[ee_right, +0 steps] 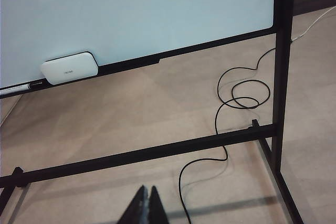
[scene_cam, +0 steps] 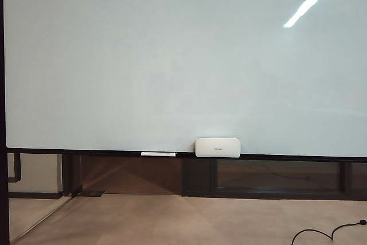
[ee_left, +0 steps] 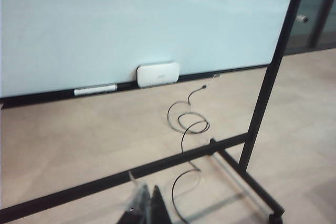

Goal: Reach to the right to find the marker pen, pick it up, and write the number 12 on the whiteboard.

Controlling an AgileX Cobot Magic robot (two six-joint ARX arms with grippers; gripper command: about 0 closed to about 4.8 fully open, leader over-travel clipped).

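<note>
The whiteboard is blank and a marker pen lies on its ledge. The right gripper and left gripper hang low, both pressed together, empty. First step: look right.

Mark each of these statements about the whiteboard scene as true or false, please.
1. The whiteboard already shows the number 12. False: its surface is blank.
2. A white eraser block sits on the board's lower ledge. True.
3. The right gripper holds a pen. False: it is shut on nothing.
4. A long white marker lies beside the eraser on the ledge. True.
5. A black cable lies on the floor. True.
</note>
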